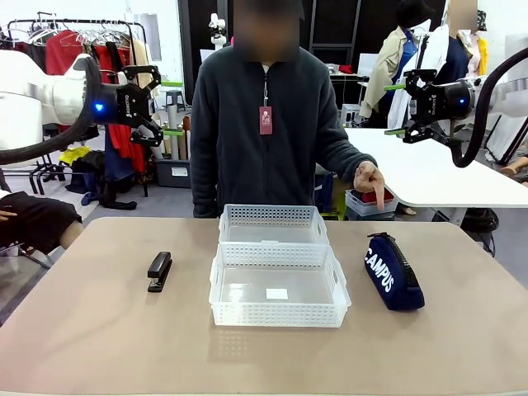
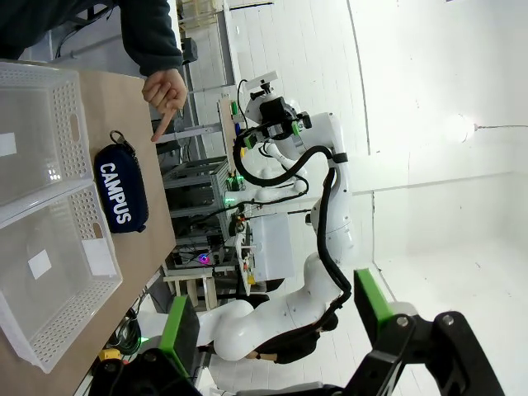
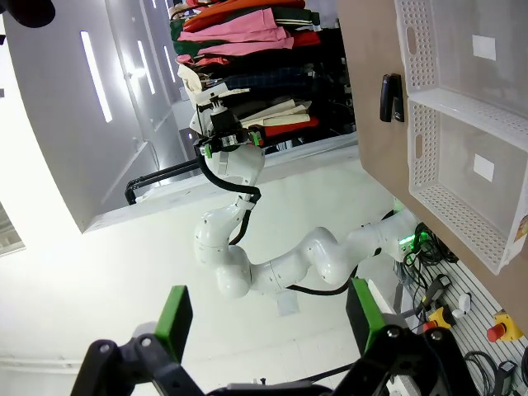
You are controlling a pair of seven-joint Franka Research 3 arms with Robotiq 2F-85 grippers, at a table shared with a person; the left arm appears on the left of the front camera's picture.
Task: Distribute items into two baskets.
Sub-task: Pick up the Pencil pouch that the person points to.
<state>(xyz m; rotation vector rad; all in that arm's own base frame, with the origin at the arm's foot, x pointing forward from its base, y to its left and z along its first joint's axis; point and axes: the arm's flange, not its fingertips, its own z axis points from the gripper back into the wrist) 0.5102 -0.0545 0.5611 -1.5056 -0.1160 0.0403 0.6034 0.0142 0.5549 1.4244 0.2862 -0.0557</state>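
Above the table (image 1: 99, 330), left gripper (image 1: 156, 107) and right gripper (image 1: 410, 108) are hanging spread, empty; the pouch (image 1: 393, 272) probably wants gripping across its narrow width.

Before you: the near basket (image 1: 279, 315) and far basket (image 1: 272, 216), translucent white plastic, smooth and faintly glossy, with perforated walls. The pouch (image 1: 394, 276) is matt navy cloth with white printed letters. The stapler (image 1: 159, 271) is black with a slight sheen. The surface (image 1: 82, 346) is smooth, matt tan. The person's jacket (image 1: 239, 148) is soft dark fleece.
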